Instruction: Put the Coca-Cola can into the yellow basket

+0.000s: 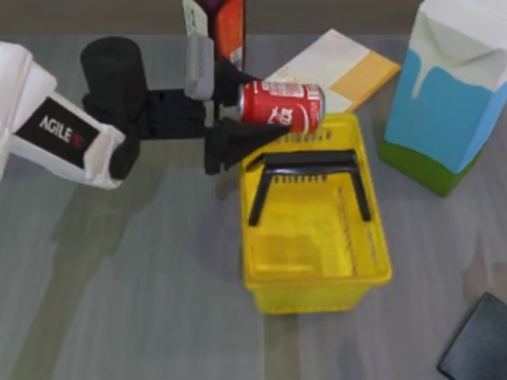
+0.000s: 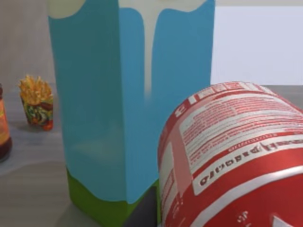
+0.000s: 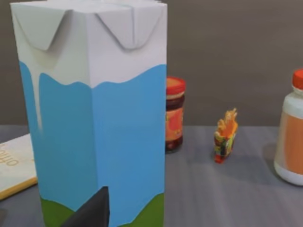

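The Coca-Cola can (image 1: 283, 105) is red with white script and lies on its side in the air. My left gripper (image 1: 265, 107) is shut on it, one black finger on each side. The can hangs over the far rim of the yellow basket (image 1: 372, 237), just beyond its black handles (image 1: 309, 169), which lie folded across the opening. The basket has nothing in it. In the left wrist view the can (image 2: 236, 161) fills the near corner, label side up. My right arm (image 1: 475, 344) is parked at the near right corner of the table.
A tall blue, white and green milk carton (image 1: 451, 87) stands right of the basket. A book (image 1: 337, 67) lies behind the basket. A dark purple and orange carton (image 1: 226, 24) stands at the far edge. A red-lidded jar (image 3: 174, 113), a fries toy (image 3: 225, 135) and a white bottle (image 3: 293, 137) stand beyond.
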Available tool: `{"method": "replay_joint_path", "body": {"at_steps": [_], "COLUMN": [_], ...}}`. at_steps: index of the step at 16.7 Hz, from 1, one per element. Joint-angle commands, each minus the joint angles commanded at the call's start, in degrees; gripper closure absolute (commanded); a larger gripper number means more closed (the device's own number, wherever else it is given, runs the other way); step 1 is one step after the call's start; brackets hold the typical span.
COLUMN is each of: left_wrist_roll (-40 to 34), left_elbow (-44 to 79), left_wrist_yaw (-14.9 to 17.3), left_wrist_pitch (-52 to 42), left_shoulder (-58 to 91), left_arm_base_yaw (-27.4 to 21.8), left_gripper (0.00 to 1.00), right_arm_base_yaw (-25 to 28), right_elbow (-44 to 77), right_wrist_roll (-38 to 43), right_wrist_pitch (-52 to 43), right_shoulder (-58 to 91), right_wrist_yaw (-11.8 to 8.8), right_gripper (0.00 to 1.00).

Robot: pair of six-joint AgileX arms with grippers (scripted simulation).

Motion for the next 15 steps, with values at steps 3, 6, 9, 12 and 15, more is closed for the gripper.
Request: {"method": "replay_joint_path", "body": {"at_steps": [3,6,9,12,15], "left_wrist_roll": [0.0,0.0,0.0,0.0,0.0], "left_elbow": [0.0,0.0,0.0,0.0,0.0], "left_wrist_yaw": [0.0,0.0,0.0,0.0,0.0], "left_wrist_pitch": [0.0,0.0,0.0,0.0,0.0], "left_shoulder": [0.0,0.0,0.0,0.0,0.0], "left_arm_base_yaw": [0.0,0.0,0.0,0.0,0.0], "left_gripper": [0.77,0.55,0.32,0.1,0.0], "right_arm_base_yaw": [0.0,0.0,0.0,0.0,0.0], "right_elbow": [0.0,0.0,0.0,0.0,0.0], "right_wrist_roll": [0.0,0.0,0.0,0.0,0.0], "right_wrist_pitch": [0.0,0.0,0.0,0.0,0.0], "right_shoulder": [0.0,0.0,0.0,0.0,0.0], "right_wrist_yaw": [0.0,0.0,0.0,0.0,0.0], "right_gripper": [0.0,0.0,0.0,0.0,0.0]}}
